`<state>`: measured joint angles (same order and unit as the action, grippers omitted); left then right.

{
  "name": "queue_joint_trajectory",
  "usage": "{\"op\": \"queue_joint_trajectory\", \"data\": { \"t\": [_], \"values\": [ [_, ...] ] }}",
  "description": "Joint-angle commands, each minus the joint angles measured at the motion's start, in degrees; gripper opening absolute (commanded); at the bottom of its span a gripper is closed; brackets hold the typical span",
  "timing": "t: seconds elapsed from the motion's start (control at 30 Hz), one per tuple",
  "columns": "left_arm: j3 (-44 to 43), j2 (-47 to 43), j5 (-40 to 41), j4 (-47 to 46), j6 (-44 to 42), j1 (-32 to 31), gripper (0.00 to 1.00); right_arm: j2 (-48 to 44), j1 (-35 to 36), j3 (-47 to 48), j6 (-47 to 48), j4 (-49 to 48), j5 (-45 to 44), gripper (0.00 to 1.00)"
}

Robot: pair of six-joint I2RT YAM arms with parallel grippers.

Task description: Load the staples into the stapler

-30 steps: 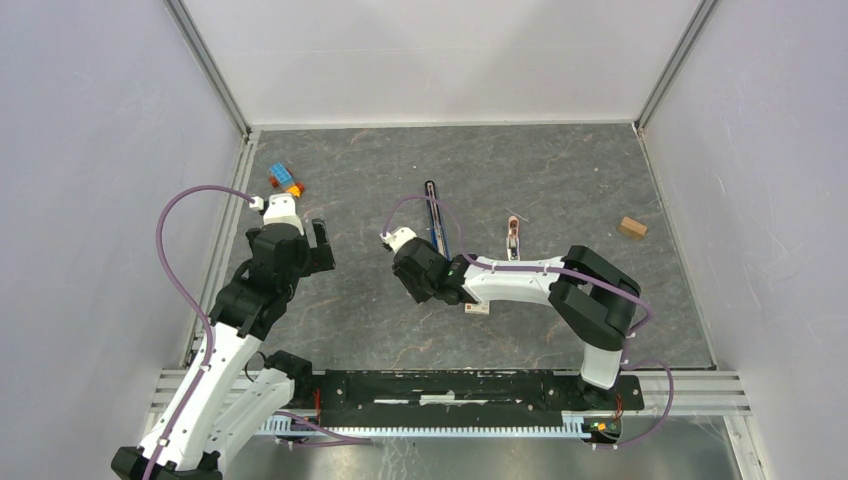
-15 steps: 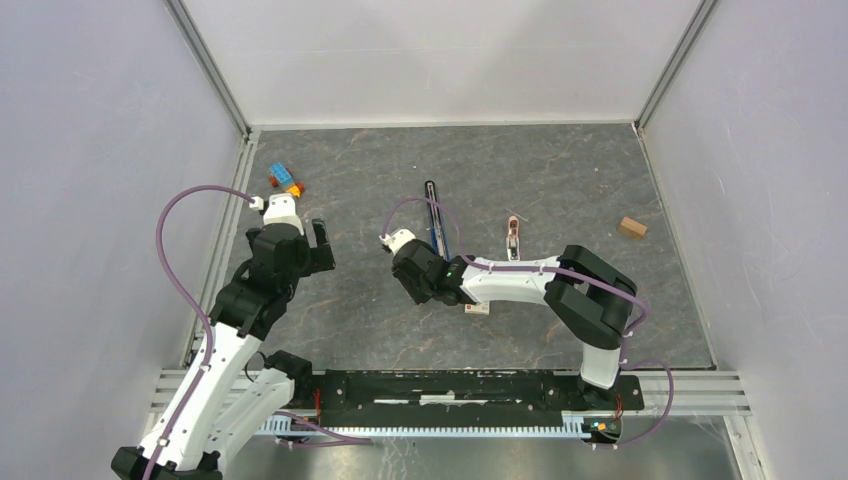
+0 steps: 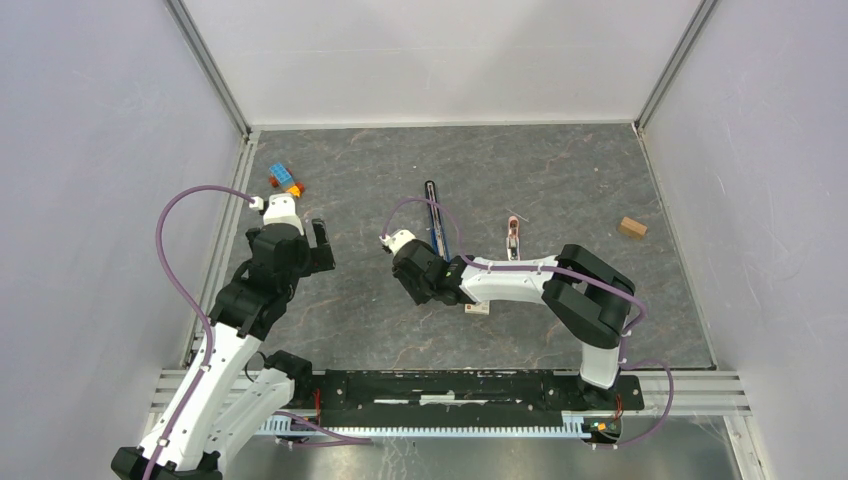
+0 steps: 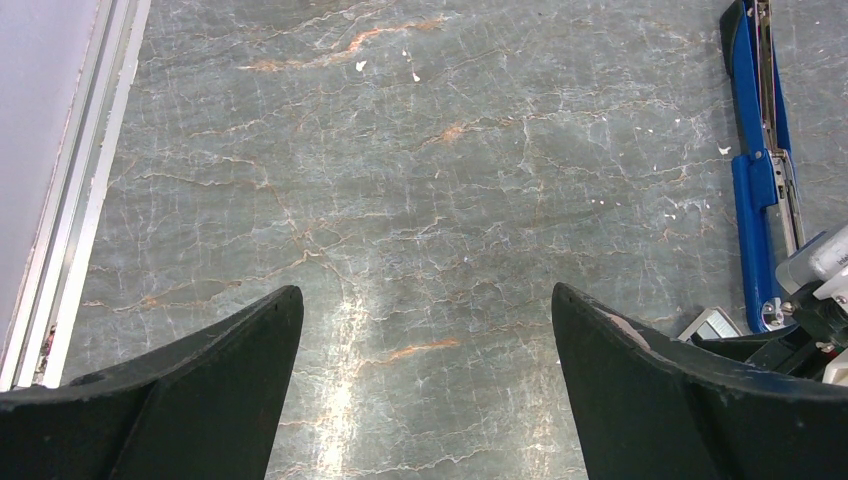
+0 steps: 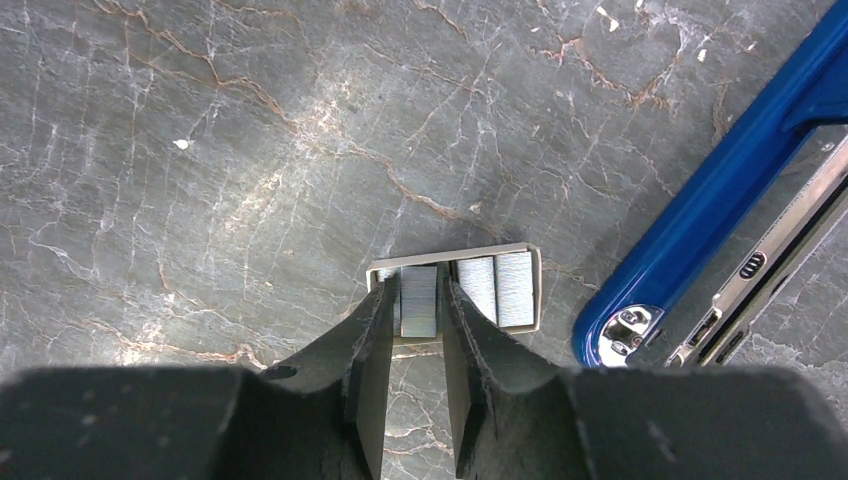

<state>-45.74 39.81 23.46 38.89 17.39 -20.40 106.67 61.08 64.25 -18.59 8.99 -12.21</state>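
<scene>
**Right gripper closing on 1 staple strip beside the open stapler**

In the right wrist view, the right gripper [image 5: 419, 300] stood narrow, its 2 fingers closing in on the sides of 1 strip of the staples [image 5: 418, 278]. That strip lay in a small shallow tray [image 5: 533, 290], with further strips [image 5: 497, 288] beside it. The stapler [image 5: 700, 215] lay just right of the tray, swung open with its metal channel exposed. Whether the strip had left the tray floor could not be told.

Over the preceding second, the overhead view showed the right gripper staying in place, and the jaw gap narrowed slightly. The left gripper [image 4: 425, 292] kept its place, spread wide and empty above bare tabletop.

A narrowing gap with no drift suggested a grip still forming. Carrying the strip to the channel remained to be done.
</scene>
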Motion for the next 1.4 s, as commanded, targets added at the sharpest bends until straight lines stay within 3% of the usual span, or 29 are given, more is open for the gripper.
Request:
{"op": "queue_joint_trajectory", "data": {
  "t": [0.0, 0.23, 0.87, 1.13, 1.37],
  "values": [
    [-1.11, -0.3, 0.27, -0.8, -0.17, -0.26, 1.0, 0.62, -0.04, 0.98, 0.34, 0.45, -1.0, 0.29],
    [-1.11, -0.35, 0.29, -0.8, -0.16, -0.33, 1.0, -0.36, -0.05, 1.0, 0.35, 0.23, -1.1, 0.24],
    [-1.2, -0.14, 0.25, -0.83, -0.16, -0.3, 1.0, -6.83, -0.47, 1.25, -1.26, -0.03, -2.21, 0.22],
    [-1.63, -0.44, -1.08, 0.13, 0.43, -0.47, 1.0, -9.69, -2.83, 0.48, -3.25, 2.26, -6.95, 0.22],
    [-1.35, -3.27, -7.76, 2.6, 1.63, -0.57, 1.0, -12.59, -5.97, -1.81, -5.35, 2.97, -12.04, 0.22]
  ]
}}
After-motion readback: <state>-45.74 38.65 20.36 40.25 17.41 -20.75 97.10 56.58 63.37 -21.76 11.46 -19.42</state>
